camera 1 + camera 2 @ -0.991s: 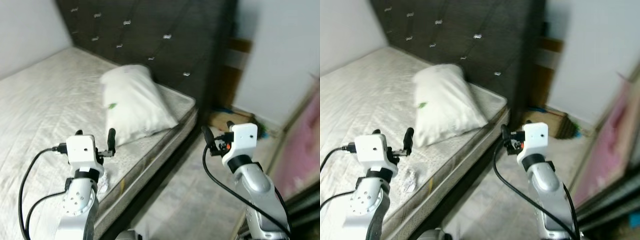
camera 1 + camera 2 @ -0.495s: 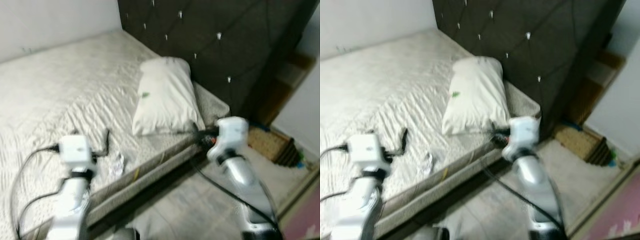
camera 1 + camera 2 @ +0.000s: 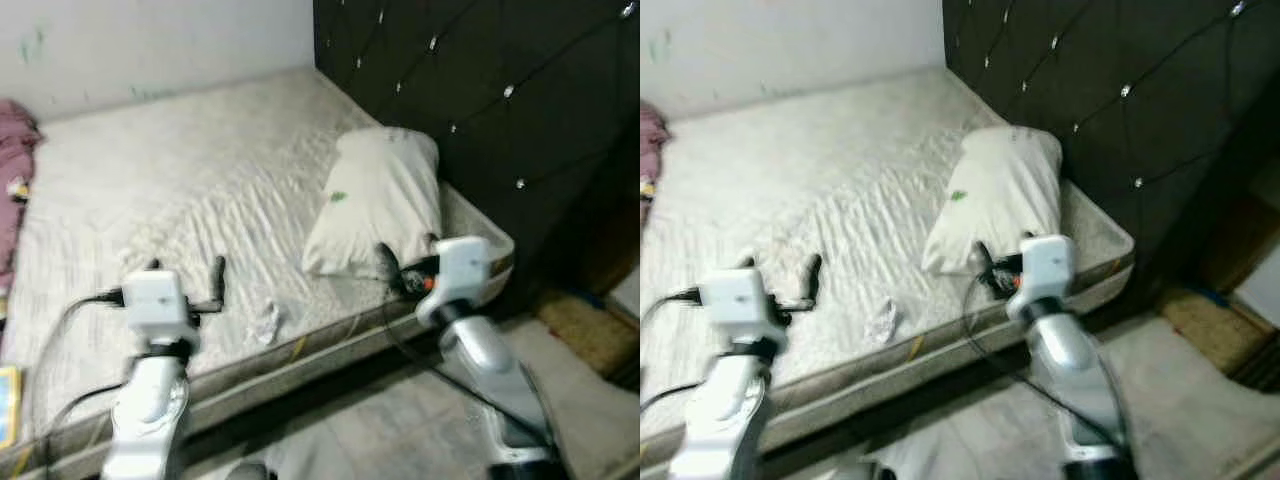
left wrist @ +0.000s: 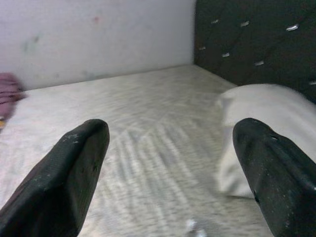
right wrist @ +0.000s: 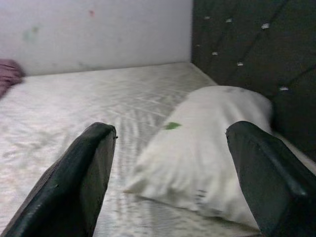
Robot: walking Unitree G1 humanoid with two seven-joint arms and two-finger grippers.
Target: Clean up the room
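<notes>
A: Here, a humanoid robot stands at the side of a bed (image 3: pixel 180 160), both arms raised over the mattress edge. What lies nearest the pillow (image 3: pixel 378 198)?

B: The right gripper (image 5: pixel 170 173) hovers just in front of the pillow's near end, its jaws spread wide and holding nothing. The pillow, white with a small green mark, leans against the dark tufted headboard (image 3: pixel 480 80) at the bed's near corner.

A: And the left gripper (image 4: pixel 173 177)?

B: It hangs over the mattress well away from the pillow, towards the foot side, jaws likewise wide apart and empty. Between it and the pillow, near the mattress edge, sits a small crumpled white scrap (image 3: pixel 266 320), perhaps a wrapper or tissue; the blur hides which.

A: Anything else on the bed?

B: A pink cloth (image 3: pixel 14 160) is bunched at the far side from the pillow, by the pale wall (image 3: pixel 150 40). A small blue and yellow thing (image 3: pixel 6 405) shows at the picture's edge, too cropped to tell what it is.

A: And beyond the headboard?

B: A brown mat (image 3: pixel 585 335) lies on the floor (image 3: pixel 400 430) beside it.
</notes>
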